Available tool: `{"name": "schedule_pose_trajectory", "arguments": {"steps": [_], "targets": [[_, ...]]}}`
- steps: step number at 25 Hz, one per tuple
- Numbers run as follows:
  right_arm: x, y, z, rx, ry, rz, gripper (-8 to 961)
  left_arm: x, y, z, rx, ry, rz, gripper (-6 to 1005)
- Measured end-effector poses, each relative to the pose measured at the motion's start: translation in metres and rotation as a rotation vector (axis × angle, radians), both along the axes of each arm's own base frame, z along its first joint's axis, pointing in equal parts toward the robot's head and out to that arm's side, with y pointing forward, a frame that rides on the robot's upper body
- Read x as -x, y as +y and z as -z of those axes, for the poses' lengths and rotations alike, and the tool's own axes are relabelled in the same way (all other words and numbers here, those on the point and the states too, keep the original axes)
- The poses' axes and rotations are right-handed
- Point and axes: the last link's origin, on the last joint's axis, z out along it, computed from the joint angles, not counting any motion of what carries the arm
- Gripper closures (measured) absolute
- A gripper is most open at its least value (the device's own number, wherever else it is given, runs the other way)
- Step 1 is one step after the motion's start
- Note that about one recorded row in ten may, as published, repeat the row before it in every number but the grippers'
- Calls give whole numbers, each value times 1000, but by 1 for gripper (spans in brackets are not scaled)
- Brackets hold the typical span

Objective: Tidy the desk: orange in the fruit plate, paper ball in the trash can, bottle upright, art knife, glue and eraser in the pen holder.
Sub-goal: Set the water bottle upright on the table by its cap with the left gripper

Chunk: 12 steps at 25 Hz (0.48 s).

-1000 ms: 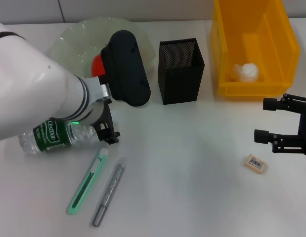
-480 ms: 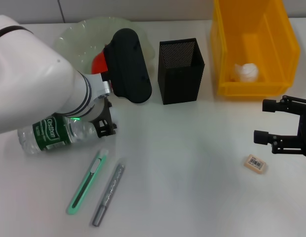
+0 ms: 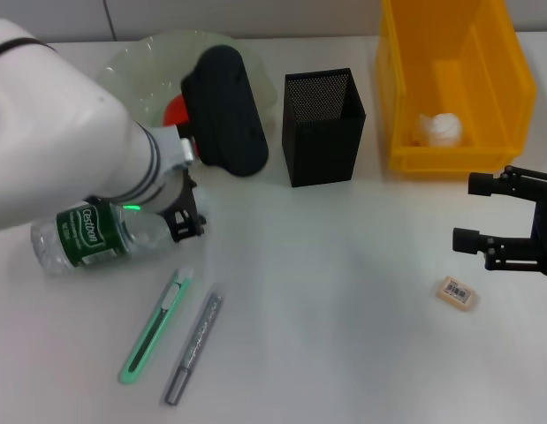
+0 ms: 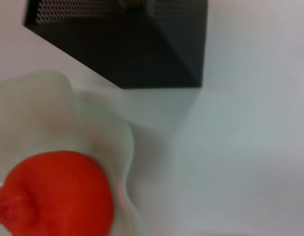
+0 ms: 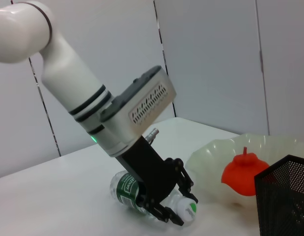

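- Head view: your left gripper [image 3: 186, 226] was down on the bottle [image 3: 96, 238], jaws closed around its neck end; the bottle lay on its side at the near left, clear ribbed plastic with a green label, so not yet upright.
- Orange [image 3: 176, 109] sat in the fruit plate [image 3: 132, 62], a wavy translucent dish at the far left; that part looked done, though the arm hid most of it.
- Paper ball [image 3: 439, 129], white and crumpled, was in the yellow plastic trash can [image 3: 512, 79] at the far right; done.
- Art knife [image 3: 155, 327], slim green plastic, and beside it the grey pen-shaped glue [image 3: 193, 348] lay on the desk near the bottle; both left to do.
- Eraser [image 3: 456, 292], a small beige block with a printed label, lay at the near right, just below your right gripper [image 3: 463, 212], whose fingers stood wide with nothing between them.
- Pen holder [image 3: 323, 126], black square mesh, stood in the middle far side; I couldn't see anything in it.
- Left wrist view: only the glossy orange [image 4: 53, 196], the plate's rippled rim [image 4: 123, 147] and the mesh holder [image 4: 122, 44]; no fingers shown.
- Right wrist view: the left gripper [image 5: 169, 206] clamped the bottle [image 5: 142, 194] near its white cap, bottle flat on the desk; orange [image 5: 242, 174] with stem in the plate [image 5: 210, 157], holder's mesh corner [image 5: 284, 196] nearest.
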Motion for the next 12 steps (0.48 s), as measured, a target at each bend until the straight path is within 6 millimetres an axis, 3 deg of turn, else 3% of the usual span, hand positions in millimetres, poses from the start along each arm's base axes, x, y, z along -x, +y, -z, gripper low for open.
{"name": "schedule_pose_trajectory", "arguments": {"steps": [7, 12], "targets": [[1, 1, -1, -5, 8, -2, 111, -4, -4, -49, -143, -149, -61, 565], [3, 3, -2, -7, 9, -10, 111, 17, -8, -87, -268, -294, -176, 565]]}}
